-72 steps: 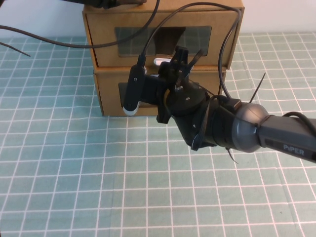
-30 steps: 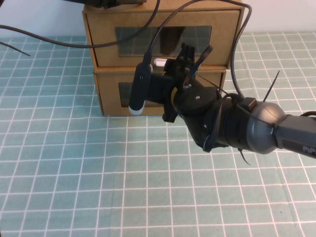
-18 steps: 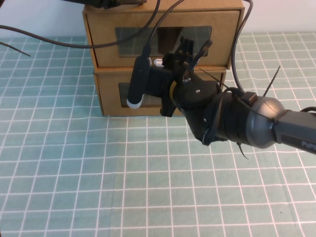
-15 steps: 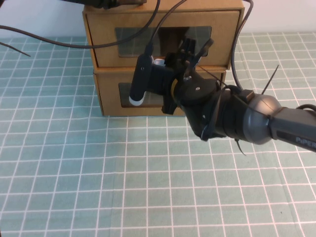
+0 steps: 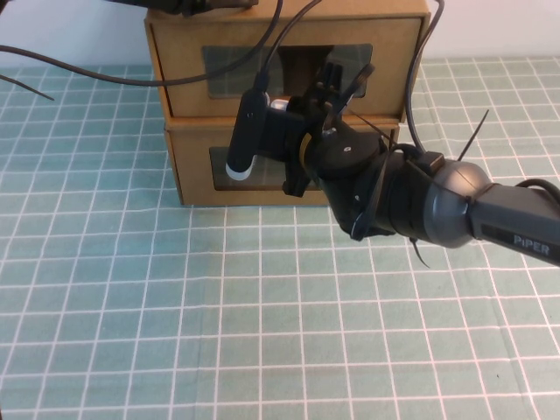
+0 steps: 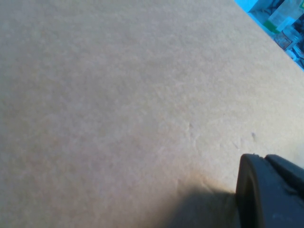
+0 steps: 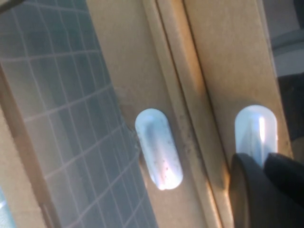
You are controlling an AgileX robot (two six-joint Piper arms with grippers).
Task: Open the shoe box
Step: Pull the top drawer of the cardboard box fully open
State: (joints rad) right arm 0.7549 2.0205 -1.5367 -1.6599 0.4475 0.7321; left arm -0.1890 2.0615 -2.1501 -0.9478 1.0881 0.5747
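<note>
Right gripper [image 7: 265,171]: at front of stacked shoe boxes [image 5: 192,179], fingers clenched together on end of white tab [image 7: 256,126]. Second white tab [image 7: 159,147] just beside gripper, on other side of seam between two boxes. Left gripper [image 6: 267,166]: closed, cardboard box top [image 6: 118,95] directly under it, touching.

right end effector [image 5: 339,85] | moved forward | closer to upper shoe box [image 5: 179,70] front
</note>
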